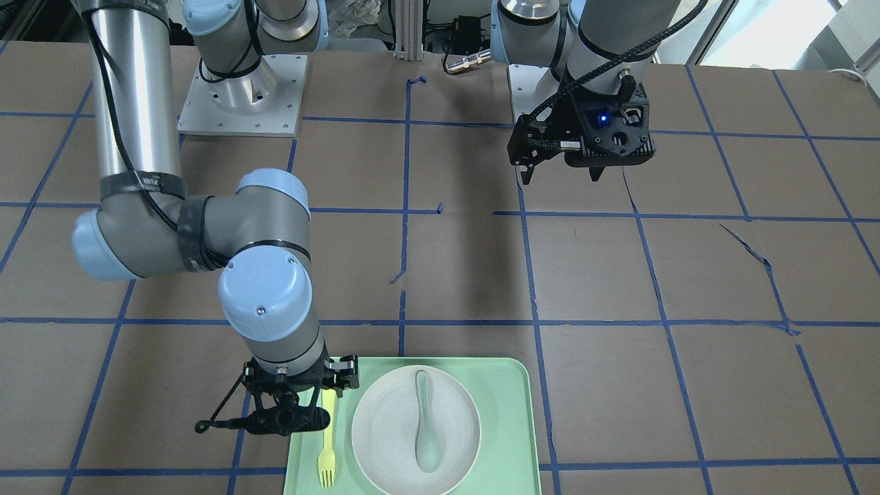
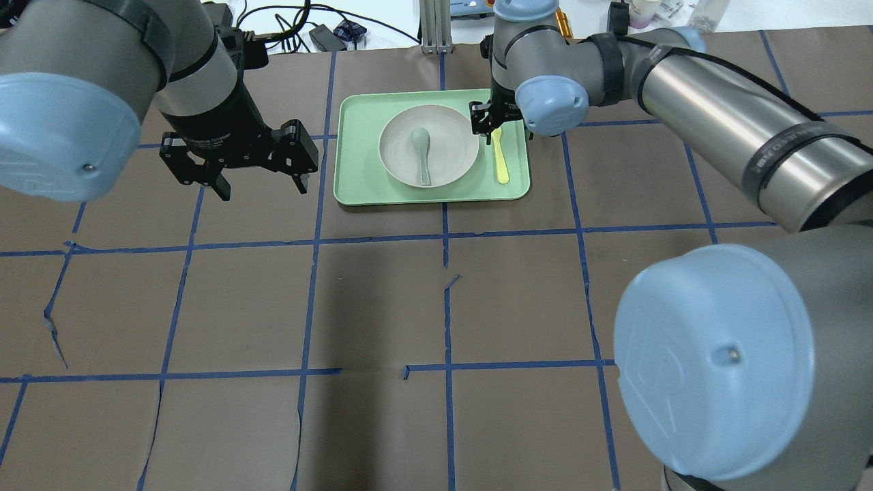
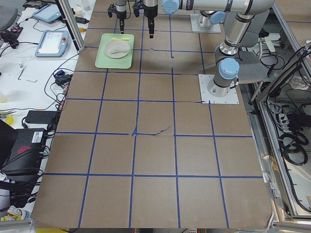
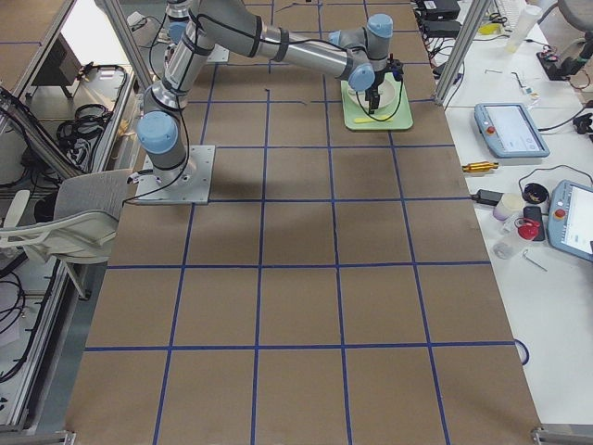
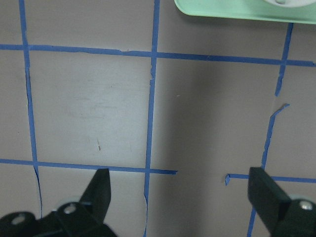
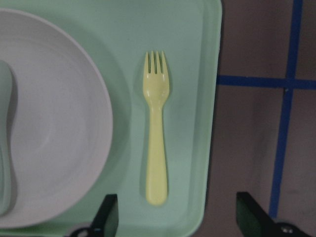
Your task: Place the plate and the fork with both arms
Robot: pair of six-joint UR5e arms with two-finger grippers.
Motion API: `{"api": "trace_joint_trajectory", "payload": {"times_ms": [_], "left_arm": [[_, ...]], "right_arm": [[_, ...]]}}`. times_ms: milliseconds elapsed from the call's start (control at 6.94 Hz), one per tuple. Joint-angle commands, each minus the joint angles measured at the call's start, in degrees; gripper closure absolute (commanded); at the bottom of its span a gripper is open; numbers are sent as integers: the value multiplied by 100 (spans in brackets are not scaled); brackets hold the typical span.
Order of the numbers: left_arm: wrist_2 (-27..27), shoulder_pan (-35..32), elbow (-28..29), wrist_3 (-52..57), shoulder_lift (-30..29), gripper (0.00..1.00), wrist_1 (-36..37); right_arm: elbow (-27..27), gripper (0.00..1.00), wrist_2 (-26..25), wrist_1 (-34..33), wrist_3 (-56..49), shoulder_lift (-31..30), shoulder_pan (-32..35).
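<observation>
The white plate (image 1: 385,426) sits in a light-green tray (image 1: 509,412) with a grey-green spoon (image 1: 425,419) lying in it. The pale-yellow fork (image 1: 326,457) lies flat on the tray beside the plate, apart from it. My right gripper (image 2: 492,129) hovers over the fork's handle end; in the right wrist view it (image 6: 180,217) is open, with the fork (image 6: 157,133) lying free ahead of the fingers and the plate (image 6: 54,123) to the left. My left gripper (image 2: 264,189) is open and empty above bare table, off the tray's side; it shows the same in its wrist view (image 5: 180,185).
The tray (image 2: 354,170) lies at the table's far edge from the robot. The brown table surface (image 2: 436,307) carries a blue tape grid. Cables and devices lie beyond the table edge (image 2: 320,34). The tray's corner shows in the left wrist view (image 5: 237,12).
</observation>
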Motion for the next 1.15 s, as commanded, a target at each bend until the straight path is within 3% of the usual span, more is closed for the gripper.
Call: {"api": "trace_joint_trajectory", "payload": {"times_ms": [0, 432, 720, 1008], "left_arm": [[2, 0, 24, -2, 15, 0, -17], [2, 0, 33, 7, 50, 0, -79], [2, 0, 16, 7, 50, 0, -79], [2, 0, 16, -10, 76, 0, -79]], "right_arm": [[52, 0, -408, 1926, -73, -1438, -114], [455, 0, -376, 2855, -257, -2875, -237], [605, 0, -219, 3120, -433, -3044, -298], [615, 0, 99, 2893, -433, -3010, -299]]}}
